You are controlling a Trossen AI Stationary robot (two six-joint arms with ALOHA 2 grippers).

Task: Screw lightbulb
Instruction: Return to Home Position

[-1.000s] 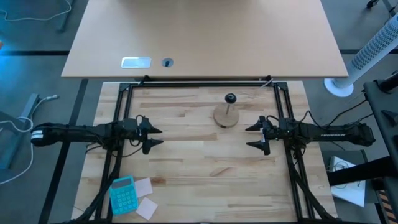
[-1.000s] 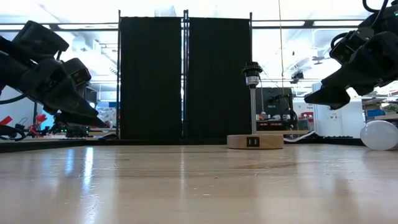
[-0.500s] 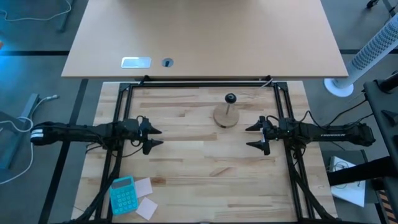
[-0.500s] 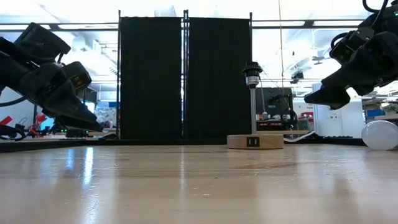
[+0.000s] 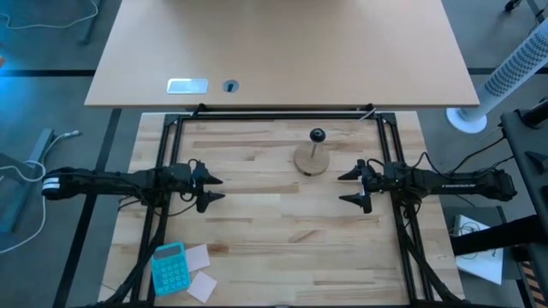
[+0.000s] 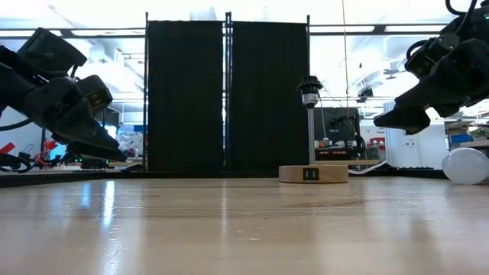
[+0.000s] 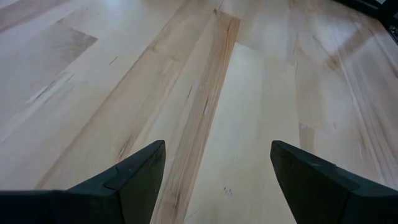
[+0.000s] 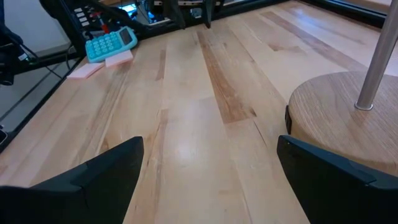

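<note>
The white lightbulb [image 6: 466, 166] lies on the table at the right of the low view, below my right arm; the high view does not show it. The round wooden stand [image 5: 311, 160], with a thin post and a black socket [image 5: 318, 135], stands far of centre; it also shows in the low view [image 6: 312, 173] and the right wrist view [image 8: 336, 118]. My left gripper [image 5: 219, 189] is open and empty above the table's left part. My right gripper [image 5: 342, 188] is open and empty on the right, near the stand.
A blue calculator [image 5: 169, 267] and pink paper notes [image 5: 199, 257] lie at the near left corner. A black frame [image 5: 274, 114] runs along the table's far edge and sides. Bare wood [image 5: 282, 231] lies between the two grippers.
</note>
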